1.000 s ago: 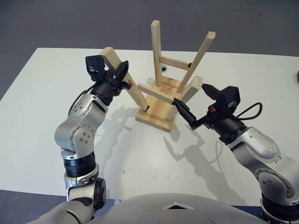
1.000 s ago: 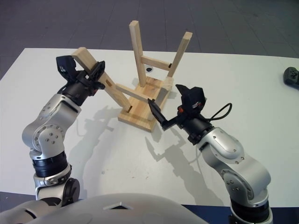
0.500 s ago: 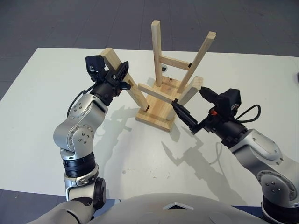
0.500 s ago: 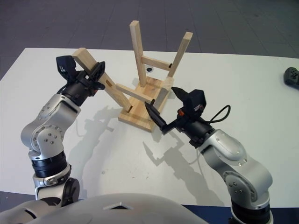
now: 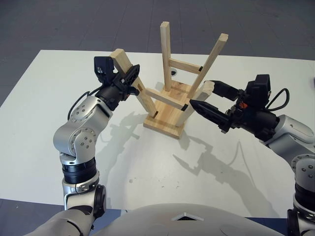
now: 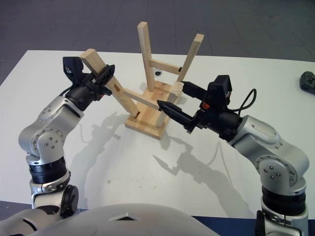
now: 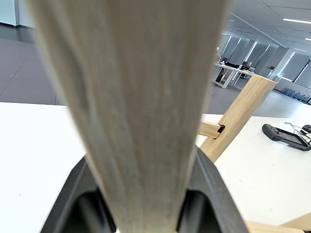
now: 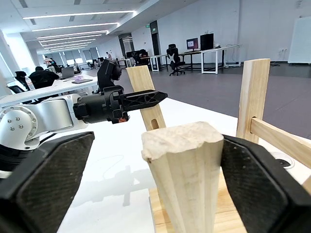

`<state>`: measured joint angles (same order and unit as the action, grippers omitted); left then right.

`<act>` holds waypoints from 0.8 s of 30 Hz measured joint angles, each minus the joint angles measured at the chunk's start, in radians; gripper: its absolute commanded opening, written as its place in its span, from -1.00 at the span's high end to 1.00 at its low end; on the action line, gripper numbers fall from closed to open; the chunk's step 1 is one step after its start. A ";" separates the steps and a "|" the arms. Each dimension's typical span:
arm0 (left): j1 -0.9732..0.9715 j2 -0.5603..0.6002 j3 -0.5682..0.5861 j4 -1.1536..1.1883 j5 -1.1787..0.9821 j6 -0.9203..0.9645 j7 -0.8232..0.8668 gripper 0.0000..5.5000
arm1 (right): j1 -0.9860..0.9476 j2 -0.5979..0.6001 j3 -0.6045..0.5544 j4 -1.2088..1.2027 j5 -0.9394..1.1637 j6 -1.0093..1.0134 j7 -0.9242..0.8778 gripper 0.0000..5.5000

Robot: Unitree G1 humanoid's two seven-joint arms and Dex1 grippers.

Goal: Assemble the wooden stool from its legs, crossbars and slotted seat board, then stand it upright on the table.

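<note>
Stool (image 5: 165, 115) is upside down mid-table (image 5: 49, 113), legs and crossbars look slotted in, except the near crossbar's left end. Our left gripper (image 5: 129, 83) is clamped on the tilted leg (image 5: 142, 96). Right gripper (image 5: 198, 93) straddles the near-right leg (image 5: 201, 94), fingers apart. Remaining, we reckon: slot that end in, square up, flip upright.

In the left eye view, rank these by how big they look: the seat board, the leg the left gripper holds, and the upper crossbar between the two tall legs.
1. seat board, clearly largest
2. held leg
3. upper crossbar, smallest
</note>
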<state>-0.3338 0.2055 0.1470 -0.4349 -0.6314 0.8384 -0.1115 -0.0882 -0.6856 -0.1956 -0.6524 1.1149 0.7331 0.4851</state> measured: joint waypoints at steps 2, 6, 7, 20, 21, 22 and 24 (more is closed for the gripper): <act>-0.003 0.000 -0.002 0.003 0.000 0.000 0.000 0.62 | -0.012 -0.013 0.002 0.016 -0.015 0.000 0.024 -0.32; -0.006 0.000 -0.003 0.007 0.000 0.000 0.000 0.62 | -0.021 -0.025 0.002 0.033 -0.029 0.000 0.045 -0.12; -0.007 0.000 -0.003 0.007 0.001 0.000 0.000 0.62 | -0.021 -0.026 0.001 0.034 -0.029 0.001 0.046 -0.07; 0.045 -0.006 -0.044 -0.062 0.020 -0.022 0.019 0.62 | -0.017 -0.022 0.002 0.002 -0.035 0.005 -0.012 0.17; 0.054 -0.007 -0.048 -0.069 0.021 -0.030 0.019 0.62 | -0.014 -0.021 0.002 0.001 -0.036 0.003 -0.012 0.17; 0.060 -0.008 -0.050 -0.073 0.021 -0.035 0.019 0.62 | -0.013 -0.019 0.002 0.000 -0.040 0.001 -0.012 0.17; 0.065 -0.013 -0.054 -0.076 0.021 -0.041 0.019 0.62 | -0.007 -0.018 0.003 -0.002 -0.050 -0.005 -0.009 0.17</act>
<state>-0.2687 0.1929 0.0934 -0.5113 -0.6102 0.7973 -0.0923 -0.0957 -0.7036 -0.1924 -0.6547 1.0646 0.7280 0.4758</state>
